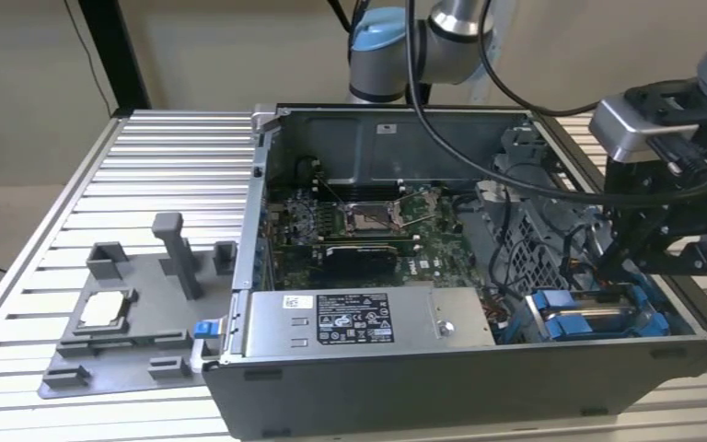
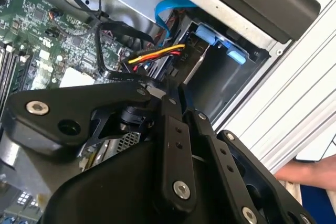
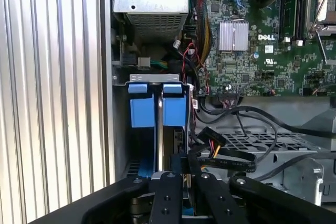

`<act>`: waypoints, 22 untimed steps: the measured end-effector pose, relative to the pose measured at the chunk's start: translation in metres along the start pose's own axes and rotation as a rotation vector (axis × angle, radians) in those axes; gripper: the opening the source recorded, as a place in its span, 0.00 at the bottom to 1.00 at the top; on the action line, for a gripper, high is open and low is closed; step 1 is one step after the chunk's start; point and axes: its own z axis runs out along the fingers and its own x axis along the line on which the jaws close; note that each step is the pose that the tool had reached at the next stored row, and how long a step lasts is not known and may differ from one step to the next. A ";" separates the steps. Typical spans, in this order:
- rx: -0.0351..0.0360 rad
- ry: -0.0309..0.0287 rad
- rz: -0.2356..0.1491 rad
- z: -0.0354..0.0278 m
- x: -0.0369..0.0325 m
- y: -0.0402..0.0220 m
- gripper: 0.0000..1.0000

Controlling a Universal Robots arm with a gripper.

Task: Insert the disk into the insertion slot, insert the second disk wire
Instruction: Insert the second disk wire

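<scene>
Wiring looks to be the step in hand: your pincer (image 1: 663, 241) hangs over the drive cage, and whether it grips anything you cannot tell. Just below it the disk (image 3: 157, 109) sits in the insertion slot (image 1: 593, 313), blue carrier showing. Beside the pincer, the multicoloured cable plug (image 3: 214, 144) lies loose; seating it needs fine alignment.

Even, soft light fills the scene, with no hard shadows on the ribbed table (image 1: 144, 175). Inside the computer case (image 1: 452, 387) the floor sits dimmer. In the second wrist view the table beside the case glares nearly white, and the black gripper (image 2: 173, 182) close to the lens looks soft.
</scene>
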 end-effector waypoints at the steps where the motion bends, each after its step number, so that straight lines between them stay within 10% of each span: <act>1: 0.0000 -0.0001 0.000 0.0005 0.0001 0.0000 0.00; 22: 0.0001 -0.0016 0.001 0.0093 0.0007 0.0005 0.00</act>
